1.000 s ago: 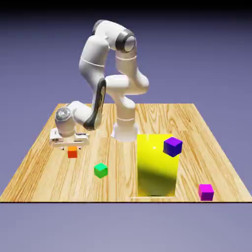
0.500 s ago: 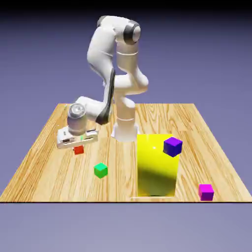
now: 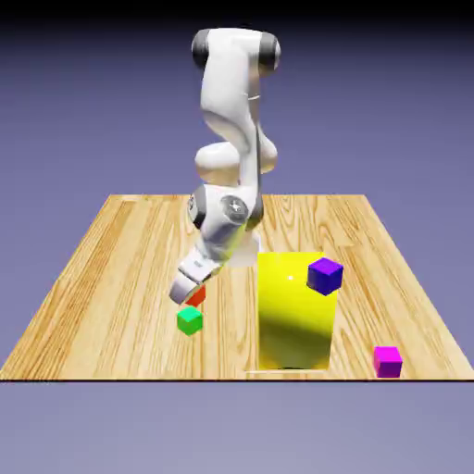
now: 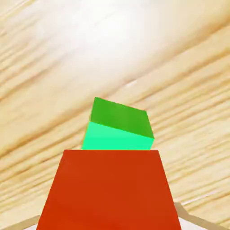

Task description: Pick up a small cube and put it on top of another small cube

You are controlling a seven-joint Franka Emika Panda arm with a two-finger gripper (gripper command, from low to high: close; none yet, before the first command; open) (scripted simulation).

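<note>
My gripper is shut on the small orange-red cube, which hangs tilted just above and slightly behind the green cube on the wooden table. In the hand view the orange-red cube fills the lower middle and hides both fingertips. Right beyond it lies the green cube, resting on the wood and apart from the held cube.
A tall yellow block stands to the exterior view's right of the green cube, with a purple cube at its upper right side. A magenta cube lies near the table's front right corner.
The gripper closed on the orange-red cube at the exterior view's left, lifted it and carried it rightward and forward to just above the green cube. The arm swung upright and the hand tilted.
</note>
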